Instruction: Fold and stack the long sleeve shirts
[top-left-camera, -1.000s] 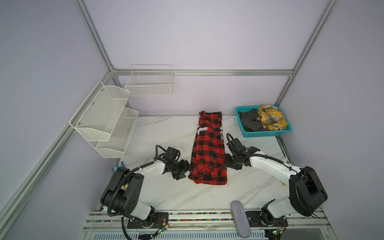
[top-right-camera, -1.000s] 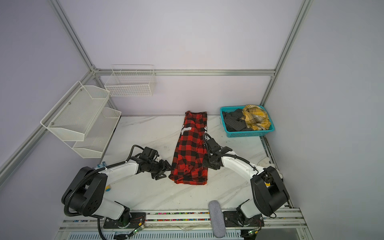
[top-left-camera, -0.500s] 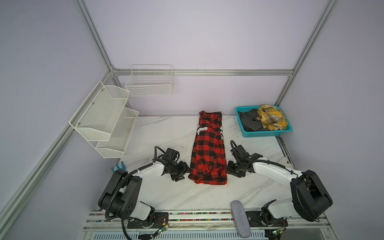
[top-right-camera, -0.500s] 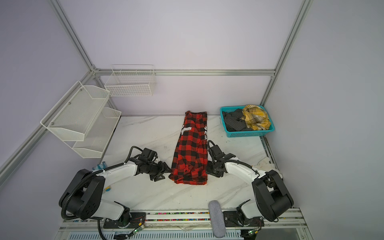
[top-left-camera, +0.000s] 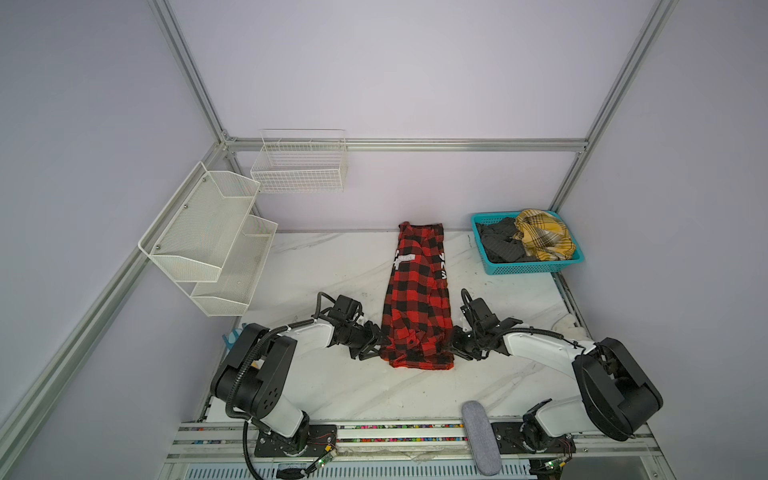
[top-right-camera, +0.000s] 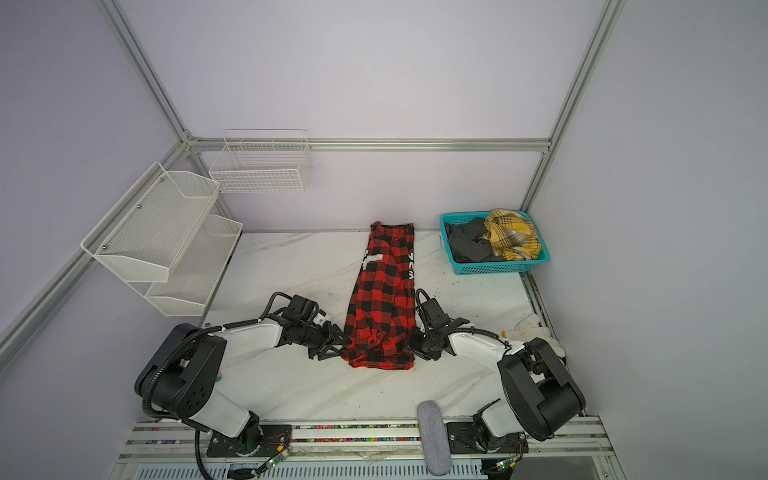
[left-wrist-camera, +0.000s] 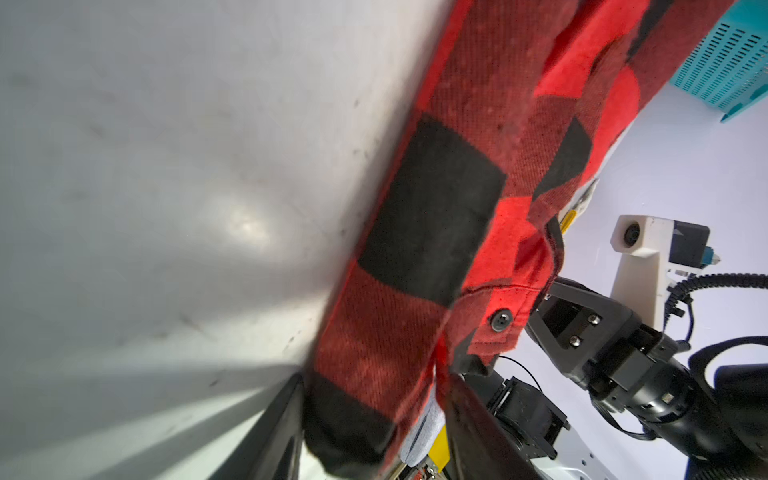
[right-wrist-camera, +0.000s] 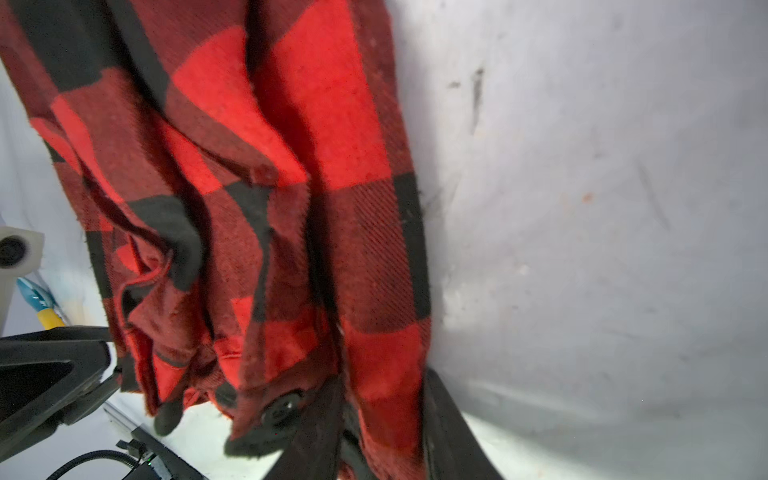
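The red-and-black check shirt (top-left-camera: 417, 299) lay as a long narrow strip down the middle of the table (top-left-camera: 332, 266), running from 12 o'clock toward 6. The left gripper (top-left-camera: 374, 345) sat at the strip's 8 o'clock corner and the right gripper (top-left-camera: 455, 347) at its 4 o'clock corner. The left had its jaws about half apart and the right about a third, both astride the hem, with cloth between the fingers (left-wrist-camera: 274, 428). The left one had not pinched the cloth yet; whether the right one already pinched it could not be told.

The step looked like taking both near corners so the hem could be folded up toward 12 o'clock. Done well, each grip would catch every layer at its corner, and both would lift level and together so the strip kept its straight sides.

The cloth was thick, brushed flannel, soft and limp. It was bunched in ridges near the hem, with a dark button (left-wrist-camera: 500, 320) on a loose cuff. White letters showed near the collar end. The tabletop was smooth, glossy marble-look. A teal slotted basket (top-left-camera: 536, 268) at 2 o'clock held more crumpled clothes.
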